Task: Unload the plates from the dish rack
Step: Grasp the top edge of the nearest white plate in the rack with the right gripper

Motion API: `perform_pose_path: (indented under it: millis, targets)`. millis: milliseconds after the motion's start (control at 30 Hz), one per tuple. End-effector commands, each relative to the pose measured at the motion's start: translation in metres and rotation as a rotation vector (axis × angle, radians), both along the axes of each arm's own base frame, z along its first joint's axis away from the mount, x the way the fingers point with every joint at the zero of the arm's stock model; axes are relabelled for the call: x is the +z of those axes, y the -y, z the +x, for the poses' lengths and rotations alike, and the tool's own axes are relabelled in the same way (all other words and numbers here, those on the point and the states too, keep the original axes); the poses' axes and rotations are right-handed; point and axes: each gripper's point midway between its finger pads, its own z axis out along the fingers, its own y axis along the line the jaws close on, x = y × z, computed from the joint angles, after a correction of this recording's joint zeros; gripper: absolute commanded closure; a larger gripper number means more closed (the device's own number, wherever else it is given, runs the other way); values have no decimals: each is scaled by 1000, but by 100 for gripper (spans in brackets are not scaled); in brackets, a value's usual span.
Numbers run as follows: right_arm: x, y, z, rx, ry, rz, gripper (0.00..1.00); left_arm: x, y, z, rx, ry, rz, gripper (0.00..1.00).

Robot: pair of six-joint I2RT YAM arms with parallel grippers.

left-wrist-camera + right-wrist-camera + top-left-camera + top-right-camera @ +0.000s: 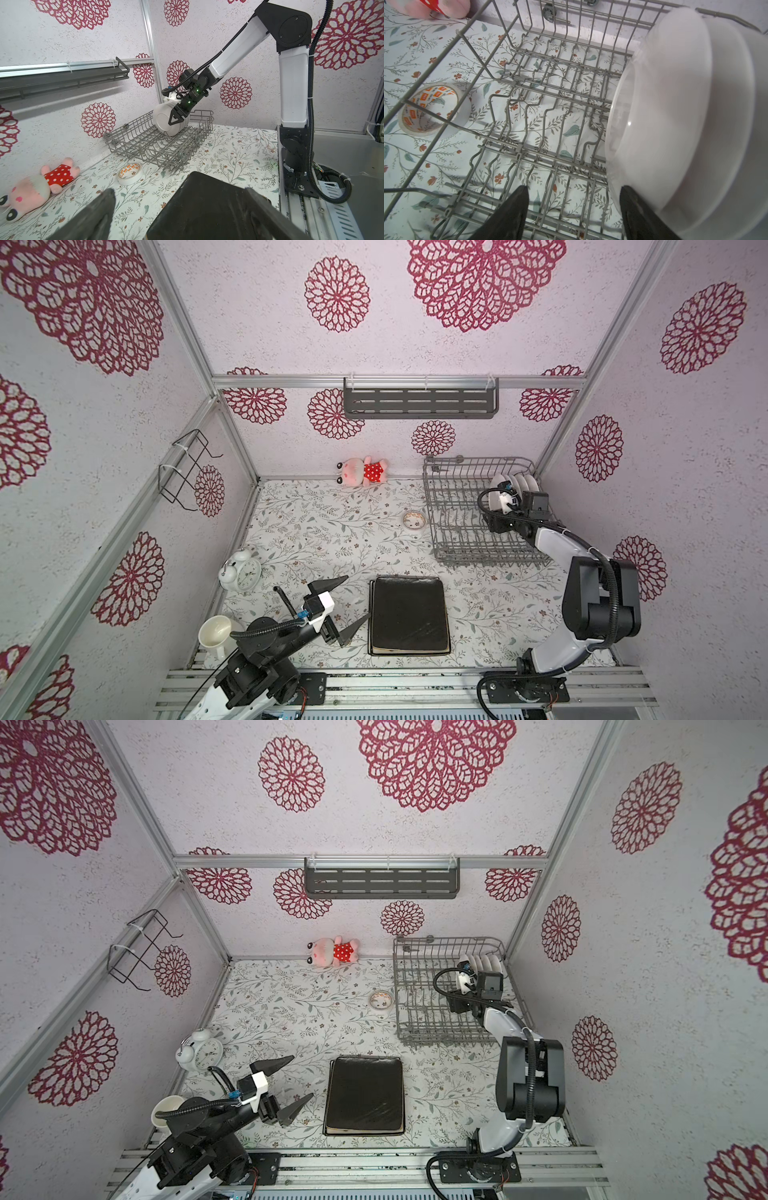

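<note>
The right claw (574,188) is inside the dish rack (469,549). Its jaws are apart at the rim of the front one of the white round plates (675,124), which stand upright in the rack's far right corner. The left claw (357,597) is wide open, just beside the black square plates (409,614) lying flat on the table (316,531).

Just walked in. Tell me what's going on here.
The right gripper is down inside the dish rack, jaws apart, one finger beside the outermost of the round white plates standing in the rack's far corner. Nothing is gripped yet. The left gripper hovers open over the table, beside a black square plate lying flat near the front.
</note>
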Motion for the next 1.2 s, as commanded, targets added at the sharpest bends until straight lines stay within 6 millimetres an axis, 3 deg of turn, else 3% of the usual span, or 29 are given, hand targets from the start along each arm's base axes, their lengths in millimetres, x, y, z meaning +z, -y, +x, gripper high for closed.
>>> perform_pose_path:
  millis: [0,233,700,1167]
  targets:
    - [27,10,19,-6,95,-39,30,-7,3,0,-6,12,28,3]
    - [24,9,22,10,83,-20,37,-12,5,4,3,-4,44,3]
    - [90,4,-10,30,235,0,32,-14,8,5,0,-9,48,3]
    - [73,9,19,26,160,27,33,-13,8,4,-3,-4,42,3]
